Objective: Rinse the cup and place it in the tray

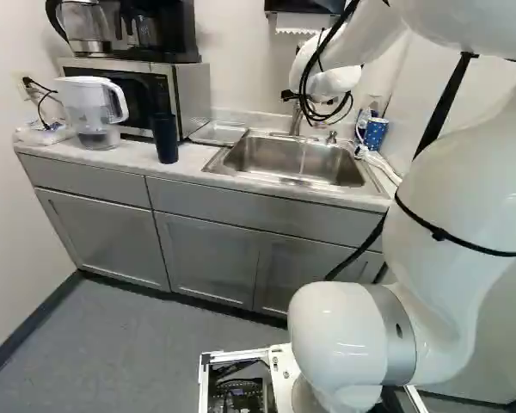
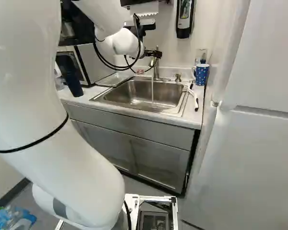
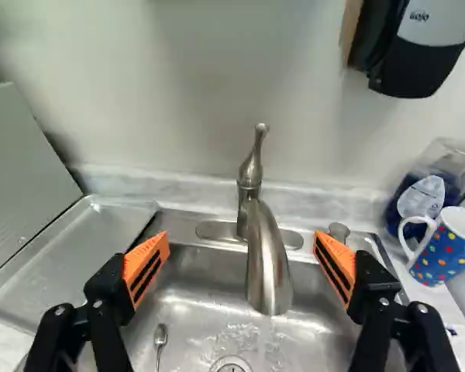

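Water (image 2: pixel 152 91) ran from the tap (image 3: pixel 268 267), rinse seemingly being readied; hand (image 3: pixel 242 242), spread wide and empty, next needed the dotted cup (image 3: pixel 448 252) near the counter's (image 2: pixel 189 118) back right corner.

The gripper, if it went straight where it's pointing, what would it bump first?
Probably the faucet. Its curved spout shows between the open fingers, so it might slip in between them. How far off it is, I can't tell. The wall is behind.
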